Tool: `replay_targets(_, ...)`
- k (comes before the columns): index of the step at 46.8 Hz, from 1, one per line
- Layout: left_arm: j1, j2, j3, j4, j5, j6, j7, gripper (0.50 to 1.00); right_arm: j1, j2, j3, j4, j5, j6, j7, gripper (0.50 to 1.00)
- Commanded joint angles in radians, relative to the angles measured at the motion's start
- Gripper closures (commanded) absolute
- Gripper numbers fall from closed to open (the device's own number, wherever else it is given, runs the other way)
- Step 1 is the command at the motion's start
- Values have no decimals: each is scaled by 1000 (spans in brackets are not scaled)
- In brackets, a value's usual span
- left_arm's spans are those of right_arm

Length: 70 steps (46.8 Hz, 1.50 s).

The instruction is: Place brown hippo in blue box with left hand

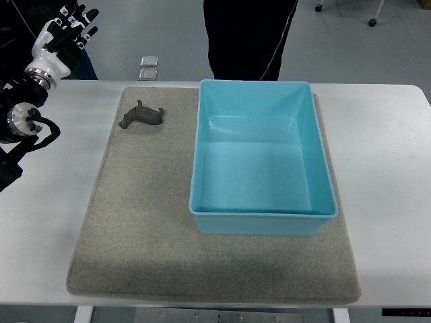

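The left hand (67, 30) is hovering at the table's far-left corner, fingers spread and holding nothing — the brown hippo (141, 116) is lying on the grey mat (135, 222), beside the blue box (261, 219).

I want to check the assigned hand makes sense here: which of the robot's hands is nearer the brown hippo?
Left. The left hand hangs open above the table's far-left corner, up and to the left of the brown hippo on the mat. The right hand is not in view.

left hand (66, 30) white w/ black fingers, black arm cables
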Motion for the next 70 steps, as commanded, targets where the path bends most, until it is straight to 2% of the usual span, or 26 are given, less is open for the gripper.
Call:
replay_targets(1,0,-4,0,0,0,-1,0,506,1,0,0,0,0,0,0,564)
replay_targets(11,-5,-5,1,0,0,-34,0,506,-1,0,0,0,0,0,0,564)
replay_targets(60,-34,-30,5,3,-6,-37,-5,506,1,0,0,0,-1,0,0,564)
replay_targets(70,-71,-25,32,5,41,-66,-3,516,1,0,0,0,0,0,0,564)
